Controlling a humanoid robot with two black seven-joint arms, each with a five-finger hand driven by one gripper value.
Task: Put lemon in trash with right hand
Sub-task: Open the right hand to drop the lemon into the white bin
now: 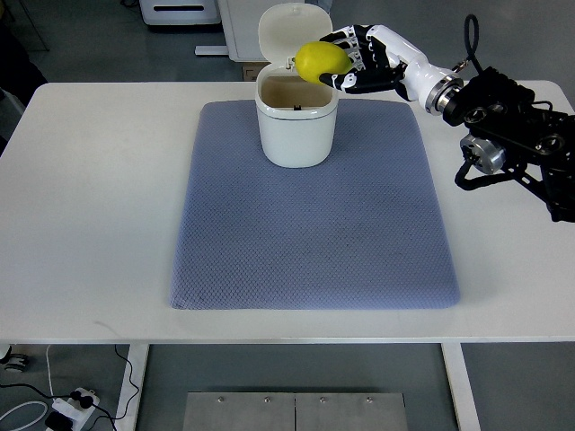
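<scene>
Already the right hand (355, 61) grasps the lemon (322, 60) over the rim of the open trash bin (296, 130) (lid tipped back) near the far edge of the blue mat (314, 233), so only the release seems left.

Lab, white bench (90, 224), floor power strip (72, 406)

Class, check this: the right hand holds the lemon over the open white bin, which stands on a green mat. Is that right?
Not quite. The top view shows the mat is blue-grey, not green. The rest stands: the right hand holds the lemon over the open white bin standing on that mat.
</scene>
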